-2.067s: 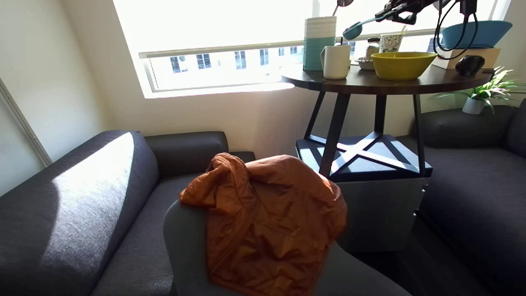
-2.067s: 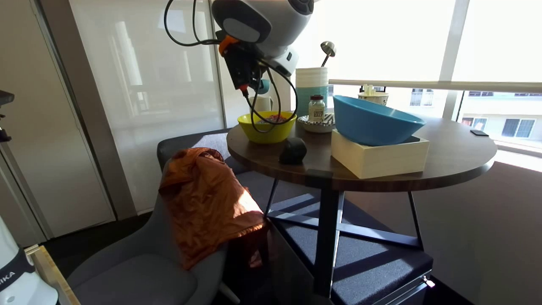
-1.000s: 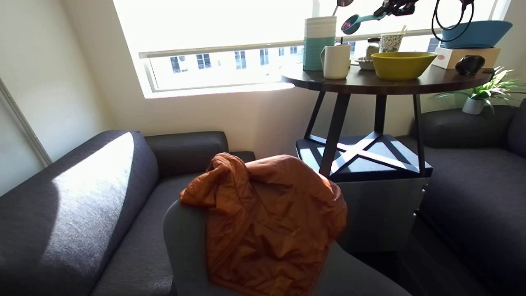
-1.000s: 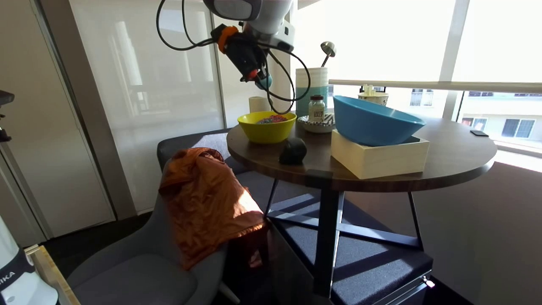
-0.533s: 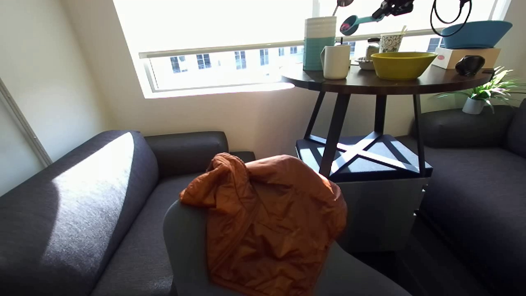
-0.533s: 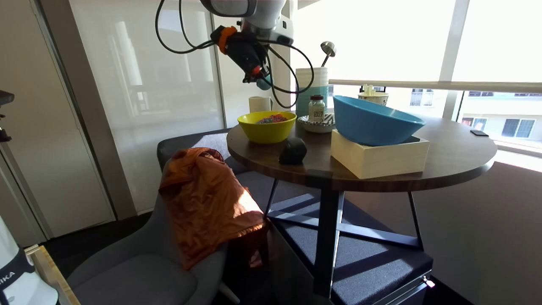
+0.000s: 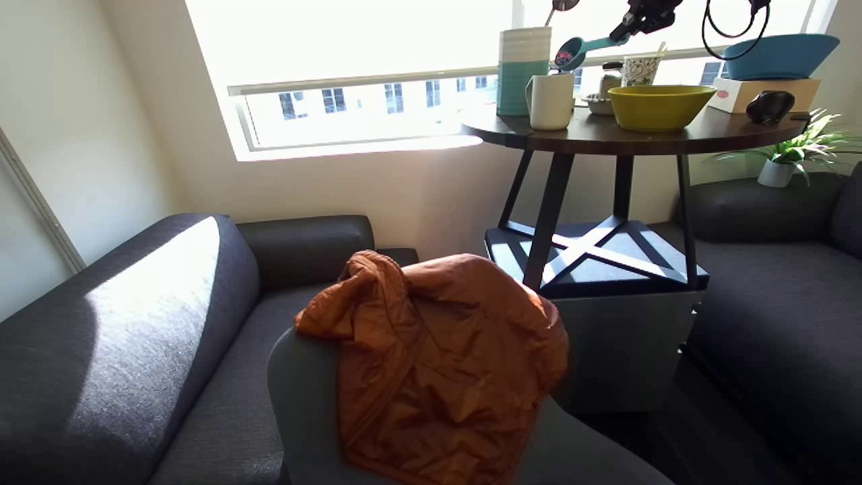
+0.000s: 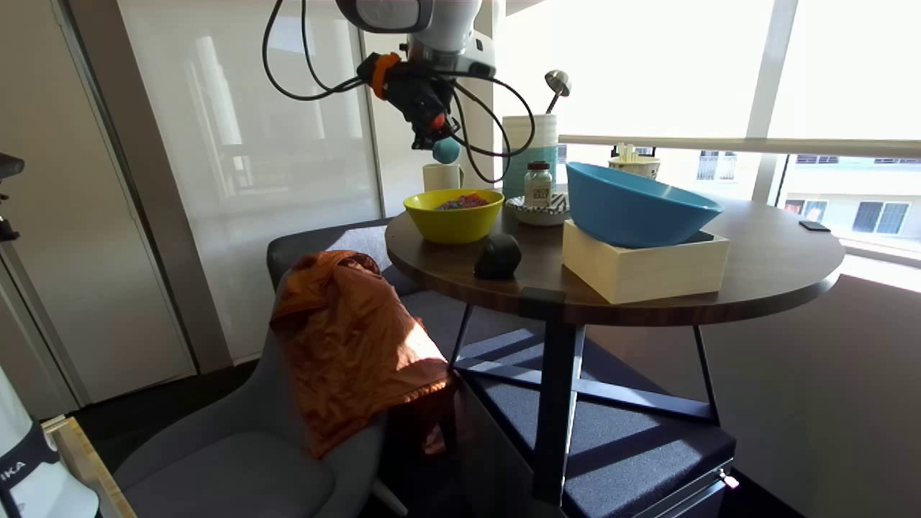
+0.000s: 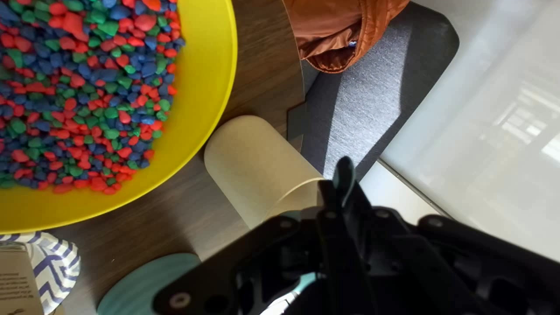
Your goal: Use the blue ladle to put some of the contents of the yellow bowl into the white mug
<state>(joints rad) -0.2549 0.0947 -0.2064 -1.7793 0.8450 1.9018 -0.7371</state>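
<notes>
Round dark-wood table (image 7: 591,128) below, the black gripper (image 7: 619,35) pinches the teal-blue ladle (image 7: 576,54), likely light, stiff plastic, sensibly by its handle (image 7: 599,44), from two o'clock

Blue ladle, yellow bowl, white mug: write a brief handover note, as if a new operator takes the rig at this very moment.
Hand: shut on the handle of the blue ladle.
Things: the ladle's scoop end shows just above the white mug in both exterior views. The mug stands upright on the table, near the yellow bowl.
Done: ladle gripped and loaded with some coloured bits; more remain in the bowl.
Left: probably check alignment, then tip the scoop into the mug. Whether the mug holds any bits cannot be seen.
</notes>
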